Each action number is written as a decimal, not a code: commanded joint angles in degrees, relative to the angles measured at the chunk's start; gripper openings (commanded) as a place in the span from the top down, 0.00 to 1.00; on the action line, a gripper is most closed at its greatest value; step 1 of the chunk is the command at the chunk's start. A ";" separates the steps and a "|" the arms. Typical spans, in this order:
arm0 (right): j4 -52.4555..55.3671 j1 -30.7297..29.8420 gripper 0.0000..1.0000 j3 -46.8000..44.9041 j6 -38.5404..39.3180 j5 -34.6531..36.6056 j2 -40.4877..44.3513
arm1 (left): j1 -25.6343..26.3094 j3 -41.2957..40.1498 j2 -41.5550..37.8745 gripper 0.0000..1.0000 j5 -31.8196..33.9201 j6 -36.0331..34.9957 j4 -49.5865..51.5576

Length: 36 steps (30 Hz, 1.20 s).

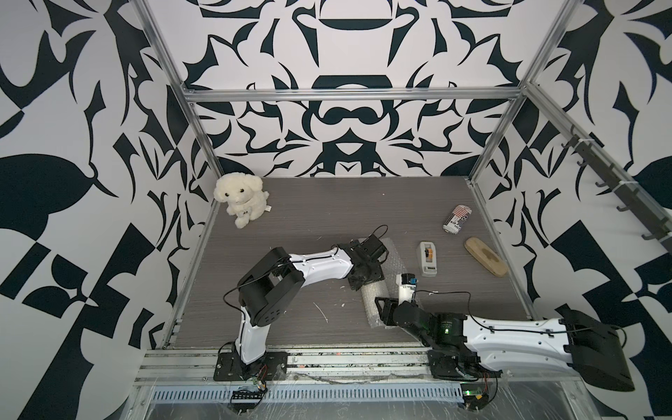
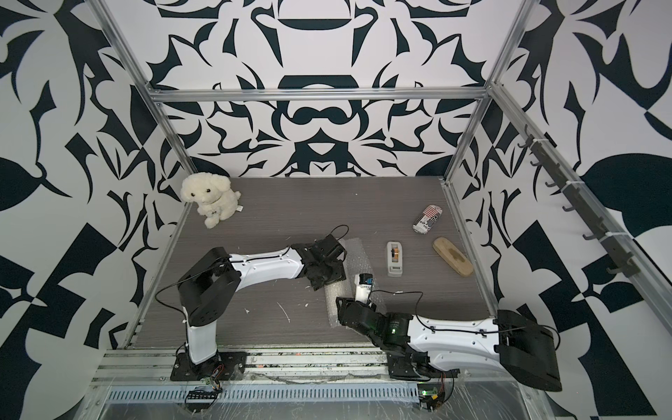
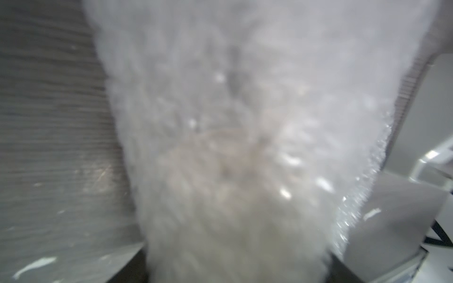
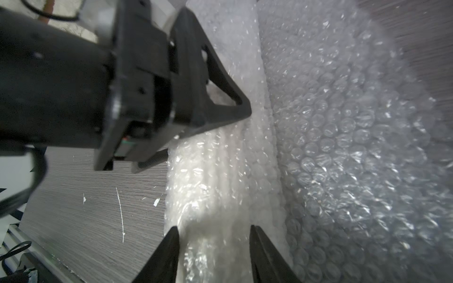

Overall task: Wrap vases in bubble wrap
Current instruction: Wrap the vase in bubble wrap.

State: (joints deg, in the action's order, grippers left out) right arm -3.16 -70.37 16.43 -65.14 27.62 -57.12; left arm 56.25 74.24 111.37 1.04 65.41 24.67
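Jaws of right gripper (image 4: 213,227) clamp near end of bubble wrap (image 4: 343,147) roll on table (image 4: 85,208), vase (image 4: 210,166) inside. Left gripper (image 4: 208,132) straddles roll farther along, jaws apart; grip unclear. Tape dispenser (image 1: 427,259) beyond.

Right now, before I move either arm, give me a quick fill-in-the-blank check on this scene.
1. The clear bubble wrap is rolled around the white ribbed ceramic ___.
2. The cream plush dog sits at the far ___ corner of the grey table.
3. Beyond the white tape dispenser lies a striped printed ___.
Missing words: vase; left; can.
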 commanded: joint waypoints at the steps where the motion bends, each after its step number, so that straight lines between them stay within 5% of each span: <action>1: 5.05 0.32 0.50 1.04 2.13 0.25 1.35 | 0.87 3.57 3.48 0.35 2.72 -0.75 7.87; 4: 9.00 0.31 0.42 2.39 3.33 1.88 4.05 | 1.05 7.73 6.34 0.49 3.42 -2.47 14.00; 12: 25.41 0.71 0.29 6.06 -2.70 4.36 11.68 | 2.09 24.66 17.70 0.59 8.18 -6.41 36.60; 16: 25.46 -1.68 0.26 9.92 4.16 5.68 11.78 | 2.11 29.25 22.06 0.66 7.80 -5.64 41.23; 18: 23.52 -6.20 0.23 10.91 8.01 12.04 10.73 | 2.11 31.44 23.82 0.78 7.47 -5.34 43.48; 25: 23.78 -14.44 0.17 14.96 8.35 23.93 -6.26 | 1.87 36.34 27.46 0.78 5.87 -4.33 47.17; 36: 30.77 -15.50 0.13 24.85 -1.11 29.51 -29.21 | 1.85 39.70 29.30 0.76 3.61 -4.25 48.67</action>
State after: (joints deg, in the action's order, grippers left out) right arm 23.16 -85.60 37.34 -62.15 52.80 -83.00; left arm 58.19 116.51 135.52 5.93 61.10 67.88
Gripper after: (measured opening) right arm 0.871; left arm 0.638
